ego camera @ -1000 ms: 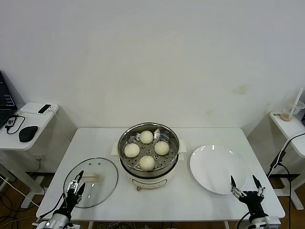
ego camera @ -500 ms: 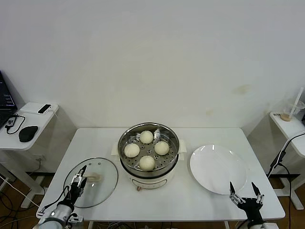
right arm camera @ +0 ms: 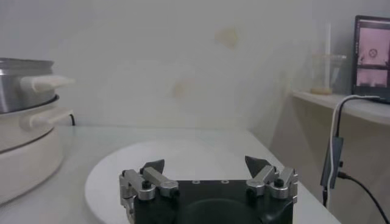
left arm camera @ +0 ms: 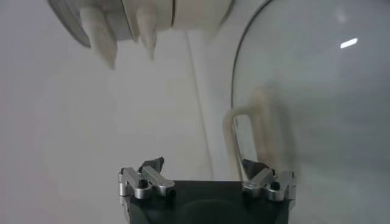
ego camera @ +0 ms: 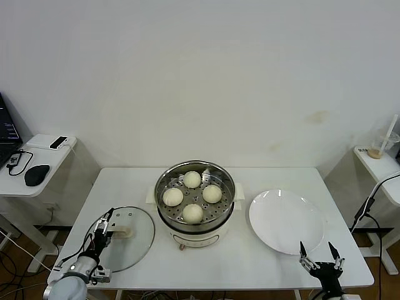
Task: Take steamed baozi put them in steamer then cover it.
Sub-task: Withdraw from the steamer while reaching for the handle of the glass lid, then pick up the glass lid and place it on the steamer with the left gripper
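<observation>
- All four buns (ego camera: 192, 197) already sit on the holed tray inside the steamer (ego camera: 195, 201) at the middle of the counter (ego camera: 262, 178), so I judge the only step left is covering it.
- The lid (ego camera: 122, 237) lies flat on the counter to the steamer's left, its cream handle (ego camera: 120, 233) facing up.
- My left gripper (ego camera: 104, 227) hovers over the lid's left part with its jaws spread apart, holding nothing; in the left wrist view the handle (left arm camera: 244, 137) sits just ahead of it.
- To do this well, I would centre the jaws across the handle's narrow side, come down square, close firmly, lift straight, then lower the lid level so its rim seats all round the pot.
- My right gripper (ego camera: 320, 262) waits at the counter's near-right edge, just in front of the empty white plate (ego camera: 286, 220), jaws apart and empty.
- I can read no brand, label or writing anywhere on the steamer, lid or plate.
</observation>
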